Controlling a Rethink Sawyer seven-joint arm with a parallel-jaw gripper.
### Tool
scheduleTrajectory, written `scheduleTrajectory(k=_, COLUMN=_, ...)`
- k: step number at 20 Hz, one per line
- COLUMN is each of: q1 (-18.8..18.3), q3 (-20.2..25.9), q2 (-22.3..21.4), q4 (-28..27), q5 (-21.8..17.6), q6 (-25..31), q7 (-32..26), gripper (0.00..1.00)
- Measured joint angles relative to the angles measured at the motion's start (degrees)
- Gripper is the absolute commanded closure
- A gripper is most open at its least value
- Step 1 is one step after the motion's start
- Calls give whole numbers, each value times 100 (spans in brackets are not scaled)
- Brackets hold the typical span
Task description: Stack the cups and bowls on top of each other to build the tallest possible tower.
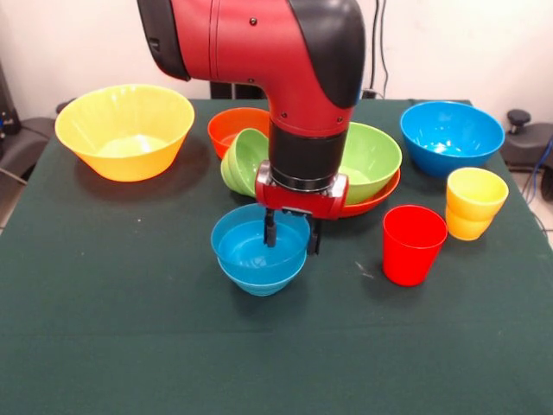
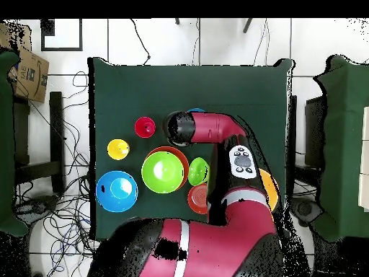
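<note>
My gripper [image 1: 292, 235] hangs over the far right rim of a small blue bowl [image 1: 261, 252] at the table's middle. It is open: one finger [image 1: 270, 232] is inside the bowl and the other is just outside the rim. The red cup [image 1: 413, 244] and the yellow cup [image 1: 473, 203] stand upright to the right, apart from each other. A green bowl [image 1: 373, 160] sits nested in a shallow red-orange bowl [image 1: 380, 201] behind the gripper. In the overhead view the arm hides the gripper, and only a sliver of the small blue bowl [image 2: 196, 111] shows.
A large orange-yellow bowl [image 1: 125, 130] stands at the back left and a large blue bowl [image 1: 451, 137] at the back right. A small red-orange bowl [image 1: 233, 128] and a tilted small green bowl [image 1: 244, 160] lie close behind the gripper. The table [image 1: 104, 328] has a green cloth.
</note>
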Motion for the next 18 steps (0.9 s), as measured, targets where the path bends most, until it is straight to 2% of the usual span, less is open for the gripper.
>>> scheduleTrajectory(k=18, q1=0, q3=0, q2=-438, q4=167, q5=1, q6=0, q7=0, gripper=0)
